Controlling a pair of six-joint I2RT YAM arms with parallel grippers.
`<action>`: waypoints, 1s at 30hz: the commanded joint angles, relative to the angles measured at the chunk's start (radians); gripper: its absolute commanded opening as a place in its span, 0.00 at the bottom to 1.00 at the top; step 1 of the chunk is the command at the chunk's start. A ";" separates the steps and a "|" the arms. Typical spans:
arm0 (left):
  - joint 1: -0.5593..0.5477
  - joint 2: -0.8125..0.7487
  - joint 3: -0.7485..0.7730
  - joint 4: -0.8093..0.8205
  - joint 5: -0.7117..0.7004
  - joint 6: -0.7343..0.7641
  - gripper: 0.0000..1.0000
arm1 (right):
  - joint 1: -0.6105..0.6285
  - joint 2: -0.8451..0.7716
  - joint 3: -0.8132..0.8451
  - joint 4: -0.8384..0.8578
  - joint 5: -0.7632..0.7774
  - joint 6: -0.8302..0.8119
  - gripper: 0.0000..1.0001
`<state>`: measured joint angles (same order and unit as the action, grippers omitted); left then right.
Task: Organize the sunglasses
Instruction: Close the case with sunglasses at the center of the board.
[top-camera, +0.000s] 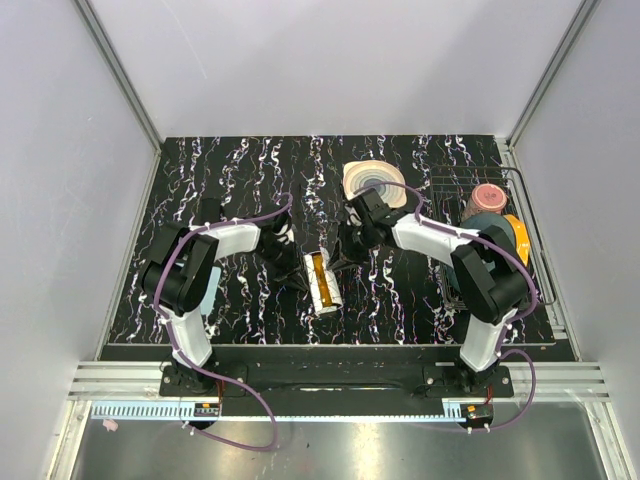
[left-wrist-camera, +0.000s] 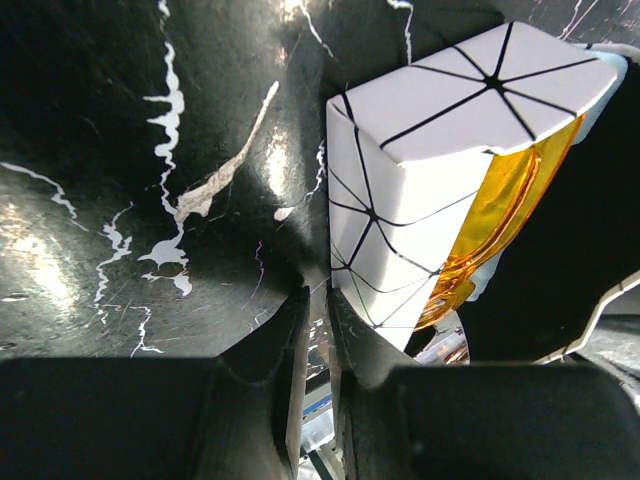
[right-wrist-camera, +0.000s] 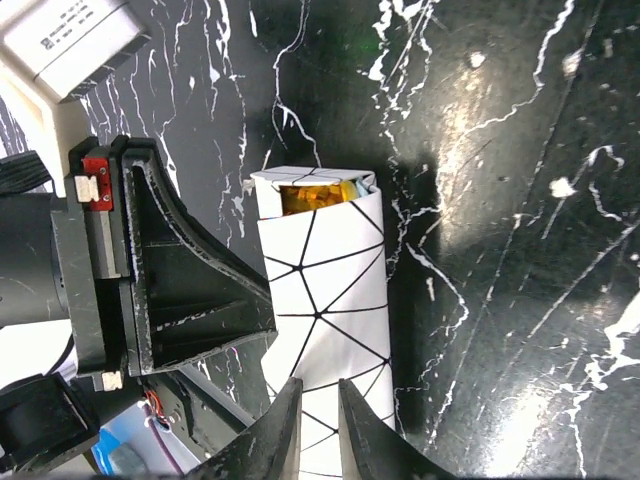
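This is a robot lab. Two robot arms, the left arm (top-camera: 190, 270) and the right arm (top-camera: 482, 272), stand by a metal rail (top-camera: 120, 378) at the edge of a black marbled table (top-camera: 250, 170). Plain white walls (top-camera: 330, 60) box it in. Purple cables (top-camera: 268, 212) loop off the arms.

Glossy translucent amber plastic sunglasses (left-wrist-camera: 505, 215), matt white card-like box (left-wrist-camera: 400, 210), shiny black marbled tabletop (left-wrist-camera: 100, 150)
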<state>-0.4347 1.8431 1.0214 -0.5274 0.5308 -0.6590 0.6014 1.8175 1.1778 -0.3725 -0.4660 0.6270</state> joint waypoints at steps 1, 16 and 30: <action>0.001 0.051 -0.003 0.061 -0.143 0.035 0.18 | 0.034 -0.008 0.025 0.035 -0.036 0.014 0.26; 0.002 0.036 -0.006 0.049 -0.166 0.032 0.18 | 0.121 0.146 0.112 -0.051 0.050 0.004 0.27; 0.037 -0.275 -0.078 -0.082 -0.454 -0.001 0.30 | 0.141 -0.024 0.191 -0.097 0.291 -0.064 0.49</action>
<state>-0.4160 1.6855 0.9634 -0.5659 0.2478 -0.6617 0.7303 1.8954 1.3239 -0.4610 -0.2897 0.6113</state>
